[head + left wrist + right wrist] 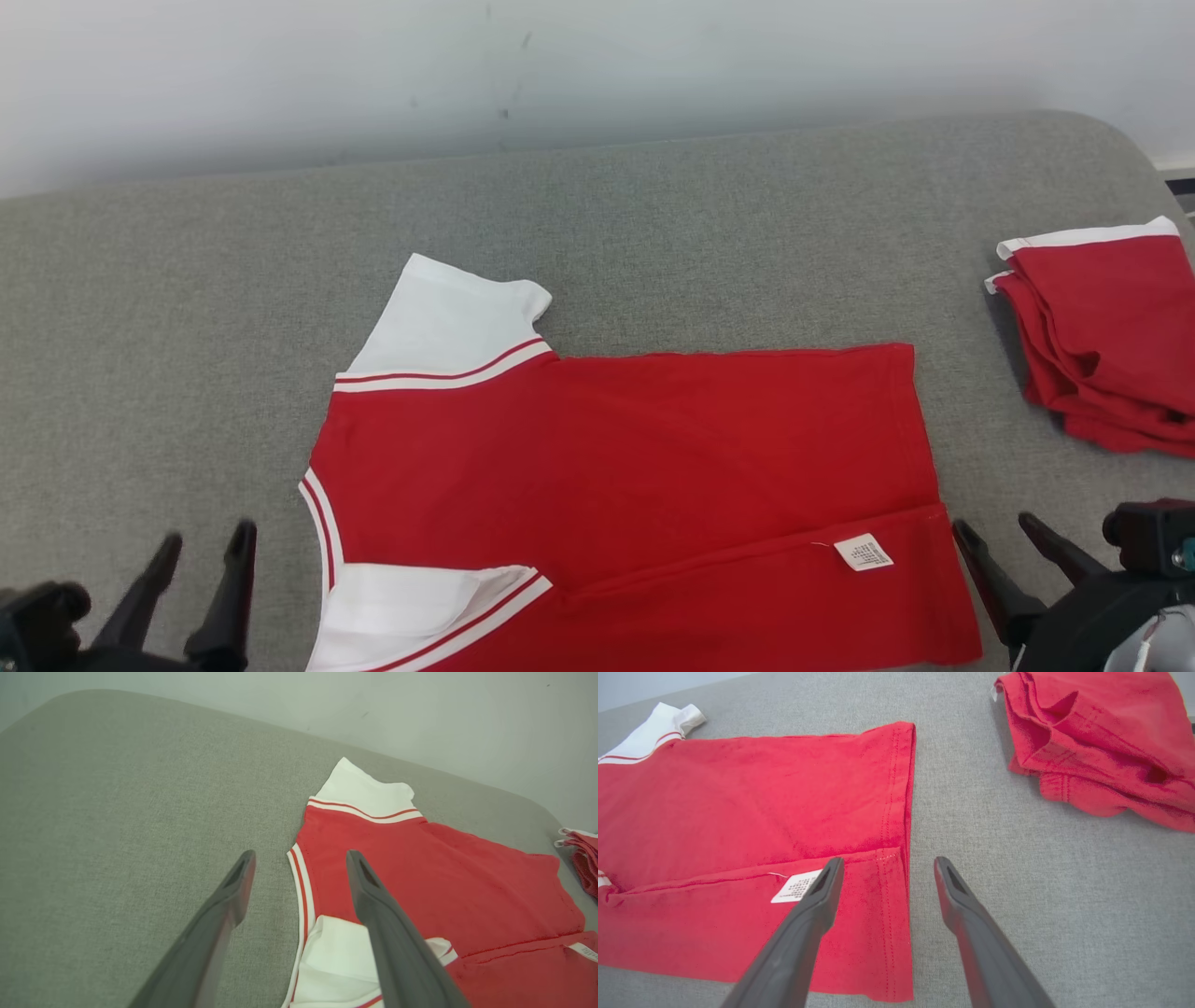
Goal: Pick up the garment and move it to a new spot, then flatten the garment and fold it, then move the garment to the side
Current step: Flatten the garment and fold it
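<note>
The garment point(635, 467) is a red shirt with white sleeves and striped trim, lying flat on the grey surface point(187, 327) with its near side folded over, so that a white label point(864, 553) faces up. My left gripper point(201, 553) stands open just left of the collar end, holding nothing. In the left wrist view the left gripper point(299, 861) straddles the shirt's collar edge point(301, 882) from above. My right gripper point(994, 527) is open beside the hem. In the right wrist view the right gripper point(885, 865) hovers over the hem point(896, 877) and label point(796, 887).
A second red garment point(1111, 336) with white trim lies folded at the right edge of the surface, seen close in the right wrist view point(1101, 746). A pale wall point(560, 75) runs behind the surface. Bare grey surface lies to the left and behind the shirt.
</note>
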Tool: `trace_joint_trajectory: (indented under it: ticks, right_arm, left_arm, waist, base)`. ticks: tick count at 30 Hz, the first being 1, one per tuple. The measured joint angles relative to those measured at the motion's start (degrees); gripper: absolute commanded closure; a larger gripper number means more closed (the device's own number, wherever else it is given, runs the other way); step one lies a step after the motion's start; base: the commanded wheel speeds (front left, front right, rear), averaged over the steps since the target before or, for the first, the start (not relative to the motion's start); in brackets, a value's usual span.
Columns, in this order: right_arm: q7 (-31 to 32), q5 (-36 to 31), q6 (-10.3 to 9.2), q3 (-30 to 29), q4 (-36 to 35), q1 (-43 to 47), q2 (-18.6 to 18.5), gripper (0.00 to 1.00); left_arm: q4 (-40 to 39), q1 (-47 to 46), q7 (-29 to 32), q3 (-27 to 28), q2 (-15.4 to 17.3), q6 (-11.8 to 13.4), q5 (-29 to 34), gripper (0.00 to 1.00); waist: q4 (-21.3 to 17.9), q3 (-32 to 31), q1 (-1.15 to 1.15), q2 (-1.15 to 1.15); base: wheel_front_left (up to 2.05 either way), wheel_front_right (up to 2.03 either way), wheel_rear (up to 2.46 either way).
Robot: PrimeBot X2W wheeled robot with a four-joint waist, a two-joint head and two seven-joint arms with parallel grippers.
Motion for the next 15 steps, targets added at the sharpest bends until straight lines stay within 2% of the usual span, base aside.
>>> trace_joint_trajectory:
  ticks: [8, 15]
  right_arm:
    - [-6.8, -4.3, 0.03, 1.5, -0.5, -4.8, 1.7, 0.00]
    - [-13.4, -7.3, 0.03, 3.3, 3.0, -7.2, 4.7, 0.00]
  left_arm:
    - [0.0, -5.9, -11.4, -4.2, -2.1, -1.1, 6.4, 0.00]
    - [5.1, -8.1, -18.1, -7.4, -2.6, -1.1, 11.9, 0.00]
  waist:
    - [-0.5, -1.1, 0.00, 0.00]
    - [-1.0, -2.2, 0.00, 0.00]
  base:
    - [0.00, 0.00, 0.00]
    - [0.00, 0.00, 0.00]
